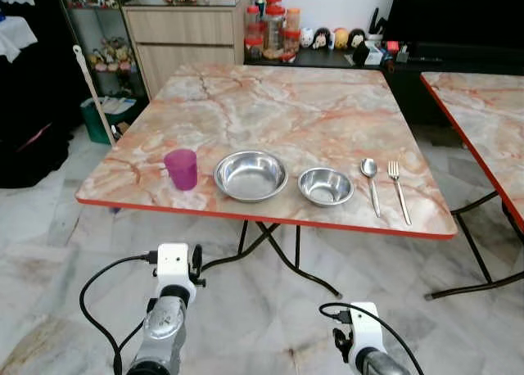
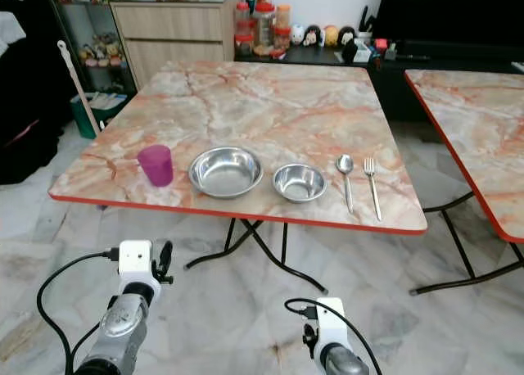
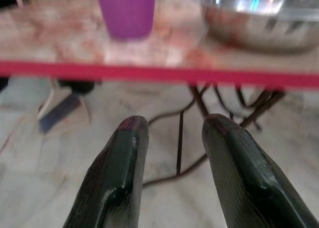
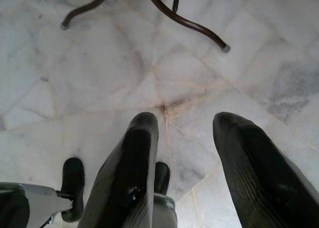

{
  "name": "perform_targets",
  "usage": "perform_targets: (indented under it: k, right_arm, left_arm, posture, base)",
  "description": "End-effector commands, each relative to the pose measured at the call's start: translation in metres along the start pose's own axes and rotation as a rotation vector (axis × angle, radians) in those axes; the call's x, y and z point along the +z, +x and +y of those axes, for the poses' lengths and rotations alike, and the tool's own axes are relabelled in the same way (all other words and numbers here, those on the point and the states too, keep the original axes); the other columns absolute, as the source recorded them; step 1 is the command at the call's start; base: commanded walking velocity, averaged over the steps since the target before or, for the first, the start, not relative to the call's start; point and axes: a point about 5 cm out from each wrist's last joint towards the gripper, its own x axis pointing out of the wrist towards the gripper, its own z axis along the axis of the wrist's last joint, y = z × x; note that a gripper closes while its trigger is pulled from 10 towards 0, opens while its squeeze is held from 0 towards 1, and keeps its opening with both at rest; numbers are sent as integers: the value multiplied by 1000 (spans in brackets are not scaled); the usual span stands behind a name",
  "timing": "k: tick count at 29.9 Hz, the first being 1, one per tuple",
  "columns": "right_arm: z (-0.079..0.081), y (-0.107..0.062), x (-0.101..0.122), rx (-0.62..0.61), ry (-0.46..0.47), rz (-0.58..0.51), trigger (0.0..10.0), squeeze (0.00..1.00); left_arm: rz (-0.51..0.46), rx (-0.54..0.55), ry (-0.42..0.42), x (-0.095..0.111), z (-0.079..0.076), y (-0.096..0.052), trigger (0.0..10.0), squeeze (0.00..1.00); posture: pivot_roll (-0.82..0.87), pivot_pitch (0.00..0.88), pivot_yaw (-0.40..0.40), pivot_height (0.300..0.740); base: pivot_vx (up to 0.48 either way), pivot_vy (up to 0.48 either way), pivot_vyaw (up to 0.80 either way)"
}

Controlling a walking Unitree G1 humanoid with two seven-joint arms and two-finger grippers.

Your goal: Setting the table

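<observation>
On the marble-patterned table (image 1: 278,105), near its front edge, stand a purple cup (image 1: 181,169), a large steel bowl (image 1: 250,176), a small steel bowl (image 1: 326,186), a spoon (image 1: 371,181) and a fork (image 1: 398,189) in a row from left to right. My left gripper (image 3: 172,128) is open and empty, held below the table's red edge and pointing toward the purple cup (image 3: 126,11) and the large bowl (image 3: 259,16). My right gripper (image 4: 187,126) is open and empty, pointing down at the floor. Both wrists (image 1: 173,264) show low in the eye views, in front of the table.
A second marble table (image 1: 483,121) stands to the right. A wooden cabinet (image 1: 184,35), jars and a dark low unit line the back wall. Black folding legs (image 1: 278,252) cross under the table. White marble floor (image 1: 262,318) lies between me and the table.
</observation>
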Motion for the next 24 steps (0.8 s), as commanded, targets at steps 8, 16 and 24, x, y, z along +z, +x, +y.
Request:
perform_targets:
  k: [8,16,24]
  right_arm:
    - [3,1,4,11,4,-11,10000,0]
    - [1,1,2,1,-9,7,10000,0]
    - [0,0,1,0,-12,10,10000,0]
  left_arm:
    - [-112,-21,-14,20,-7,0,10000,0]
    - [-147,-27,-30,34,-8,5,10000,0]
    - [-164,-18,-37,38,0,5,10000,0]
  posture:
    - [35,0,-36,732]
    - [36,0,-44,732]
    - [37,0,-44,732]
  base:
    - [0,0,0]
    - [208,0,-197]
    - [290,0,0]
